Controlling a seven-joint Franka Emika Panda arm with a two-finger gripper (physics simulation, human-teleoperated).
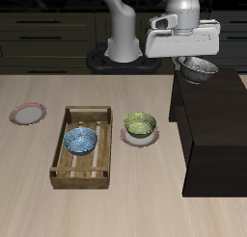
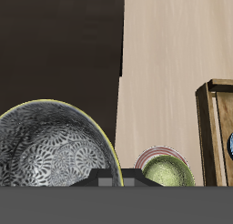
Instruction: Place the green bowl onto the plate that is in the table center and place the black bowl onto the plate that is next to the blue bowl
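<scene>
Three bowls and two plates matter at this moment. Nearest, low in the frame's middle, a wooden tray [image 1: 82,173] lies on the worktop [image 1: 135,207], and the blue bowl [image 1: 80,140] sits inside it, which likely keeps it out of the way as a landmark only. Just beside the tray, at the frame's centre, the green bowl [image 1: 139,123] already rests on the centre plate [image 1: 126,137], so that half of the job looks done. At the left edge of the frame an empty plate [image 1: 28,114] lies apart from the tray on its other side; I judge this to be the plate meant for the black bowl.

Farther back, upper right of the frame, the black bowl [image 1: 200,67] hangs under the tool [image 1: 193,58], raised above the dark cabinet [image 1: 217,125], probably lifted high to clear the cabinet's top before crossing over. The wrist view shows the bowl's rim [image 2: 55,105] close against the tool's body, so the fingers seem pinched on that rim, though the fingertips themselves are hidden.

No brand, label or readable writing appears anywhere.
</scene>
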